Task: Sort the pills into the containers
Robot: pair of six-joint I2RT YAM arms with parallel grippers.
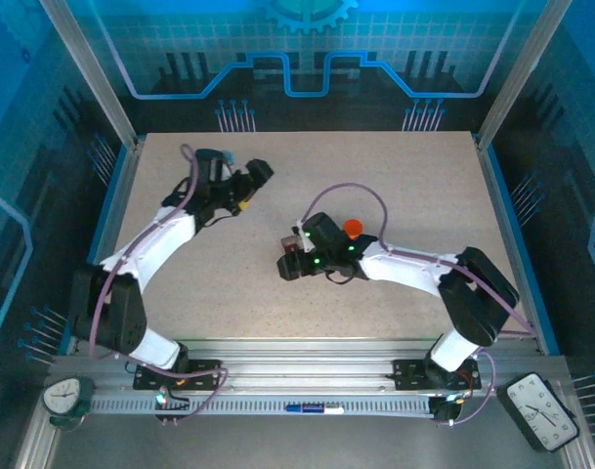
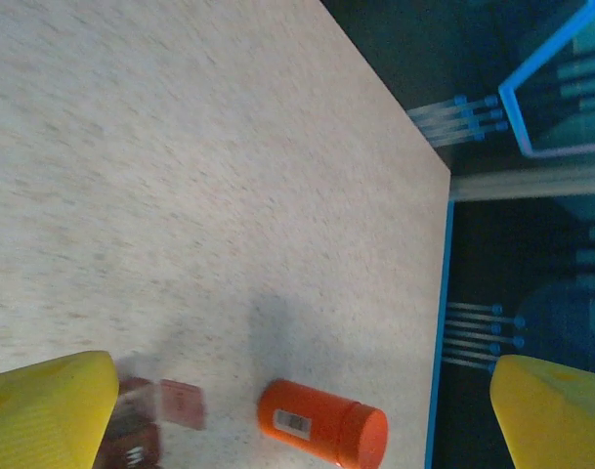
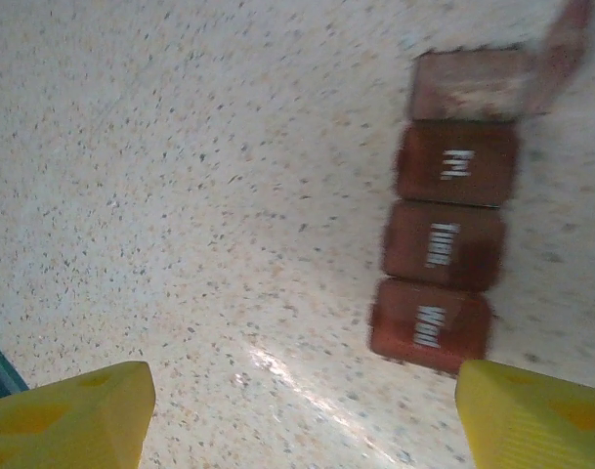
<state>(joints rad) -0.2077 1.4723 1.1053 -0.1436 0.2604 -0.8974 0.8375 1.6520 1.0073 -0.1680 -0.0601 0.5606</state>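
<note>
Left arm (image 1: pixel 165 234) reaches toward the far-left part of the tabletop (image 1: pixel 395 166). The left jaws are spread fully wide with nothing between them. In the left wrist view I see the two yellow fingertips (image 2: pixel 45 415) at the bottom corners, well apart.

Right arm (image 1: pixel 414 266) stretches in to about the middle of the tabletop. The right jaws are also parted wide and hold nothing. In the right wrist view the yellow pads (image 3: pixel 67 415) sit at the bottom corners with bare tabletop between them.

The pill organiser strip (image 3: pixel 444 225) lies flat near the middle of the tabletop, under the right wrist. It is dark reddish-brown with four square compartments in a row.
- Three lids are closed, printed Fri (image 3: pixel 458 163), Thur (image 3: pixel 442 244) and Wed (image 3: pixel 431 325).
- The end compartment (image 3: pixel 468 86) past Fri looks open, with its lid (image 3: pixel 566 49) swung out to the side. It is too blurred to tell what is inside.
- The Wed end is just beside the right-hand pad in that view. I cannot tell whether they touch.

The left wrist view catches the same strip (image 2: pixel 146 430) partly behind the fingertip, its lid flap (image 2: pixel 182 404) sticking out. An orange bottle (image 2: pixel 321 423) with an orange cap sits near the strip but apart from it. From the top camera the bottle (image 1: pixel 353 228) peeks out behind the right arm, on its far side.
</note>
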